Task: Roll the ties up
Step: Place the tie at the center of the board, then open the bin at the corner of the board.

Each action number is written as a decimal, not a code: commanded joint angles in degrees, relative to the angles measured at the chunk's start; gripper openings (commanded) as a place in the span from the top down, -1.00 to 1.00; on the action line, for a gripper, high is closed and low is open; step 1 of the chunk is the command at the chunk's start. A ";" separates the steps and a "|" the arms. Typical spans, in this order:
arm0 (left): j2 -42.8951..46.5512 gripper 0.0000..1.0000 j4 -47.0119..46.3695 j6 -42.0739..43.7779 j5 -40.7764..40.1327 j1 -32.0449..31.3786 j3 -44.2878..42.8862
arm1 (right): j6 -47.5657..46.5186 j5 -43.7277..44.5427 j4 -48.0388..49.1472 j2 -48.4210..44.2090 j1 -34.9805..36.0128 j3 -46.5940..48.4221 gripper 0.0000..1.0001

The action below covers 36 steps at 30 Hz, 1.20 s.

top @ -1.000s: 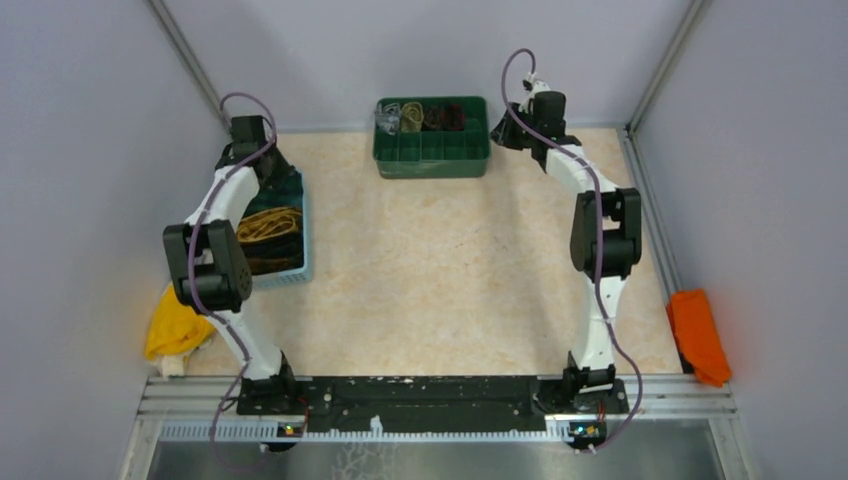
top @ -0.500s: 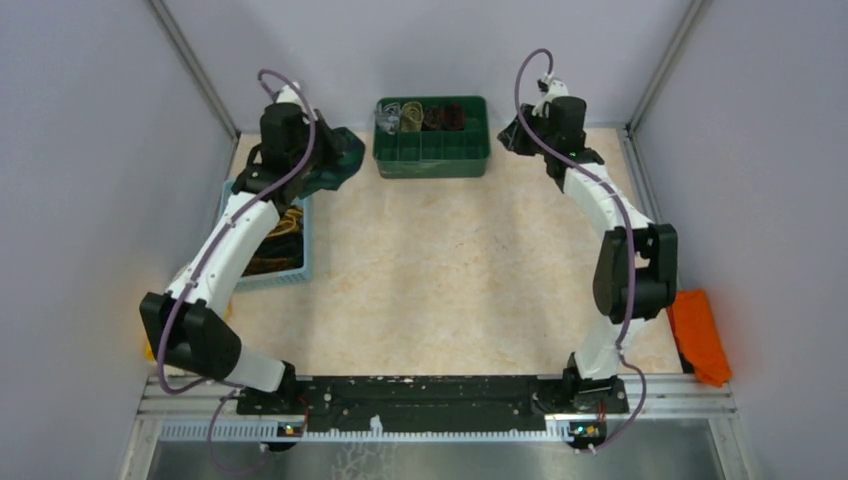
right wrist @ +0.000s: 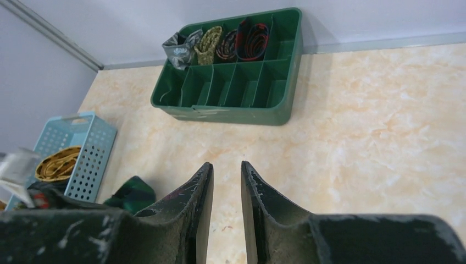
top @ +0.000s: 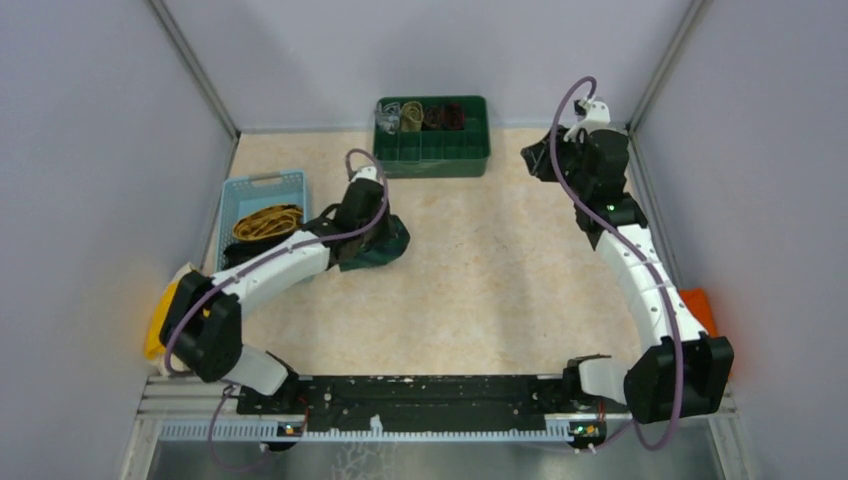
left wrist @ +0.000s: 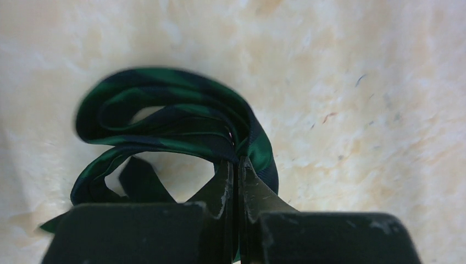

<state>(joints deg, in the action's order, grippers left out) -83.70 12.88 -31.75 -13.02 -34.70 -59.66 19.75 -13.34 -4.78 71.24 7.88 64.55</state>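
The left gripper [left wrist: 237,168] pinches the dark green tie [left wrist: 176,113], which is bunched in loops low at the table [top: 480,270]. Its arm stretches low toward mid-table. The right gripper [right wrist: 226,173] hangs slightly parted and empty.

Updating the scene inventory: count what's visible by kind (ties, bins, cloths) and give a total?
Ties: 6 seen. That is 4 rolled ties in the green tray, 1 dark green tie in the left gripper, and 1 mustard tie in the blue basket; more may lie beneath it.
Bins: 2
Cloths: 2, the yellow cloth and the orange cloth
Total: 10
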 commanded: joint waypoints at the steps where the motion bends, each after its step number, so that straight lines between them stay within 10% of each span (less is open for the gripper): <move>1: -5.59 1.00 -9.12 -2.71 -3.92 -3.20 2.73 | 1.16 0.15 -2.15 -2.94 0.45 -1.19 0.50; 9: -12.58 0.96 -8.78 -4.24 -3.83 -5.30 1.70 | 0.10 -0.46 -2.45 -4.36 0.48 -2.43 0.29; 14: -8.20 0.08 -7.92 -2.85 -7.75 -5.35 3.03 | -0.03 -2.07 -0.43 -4.58 0.49 -3.75 -0.09; 18: -3.24 -0.20 -3.72 -0.67 -10.62 -5.40 0.19 | -0.48 -3.80 -0.25 -4.10 0.48 -3.81 -0.18; 20: -0.90 0.06 3.49 -2.82 -14.04 -5.38 -2.61 | -0.22 -4.46 0.18 -4.18 0.50 -3.99 -0.19; 21: 0.10 0.74 9.05 -6.00 -16.22 -5.34 -4.60 | -0.03 -4.94 0.35 -4.18 0.52 -3.95 -0.18; 22: 1.44 0.97 15.97 -10.11 -18.28 -5.36 -5.25 | 0.21 -5.60 0.38 -4.25 0.50 -3.95 -0.17; 27: 12.34 1.00 34.80 -28.44 -21.42 -5.40 3.02 | 2.21 -8.47 2.62 -4.14 0.71 -5.07 -0.02; 36: 19.81 1.00 38.97 -43.85 -28.03 -4.92 11.16 | 4.76 -12.21 3.37 -0.87 2.69 -4.97 0.29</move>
<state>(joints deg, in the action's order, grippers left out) -62.00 46.39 -66.17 -35.42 -39.77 -46.33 22.94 -22.87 -4.16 69.52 9.02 59.61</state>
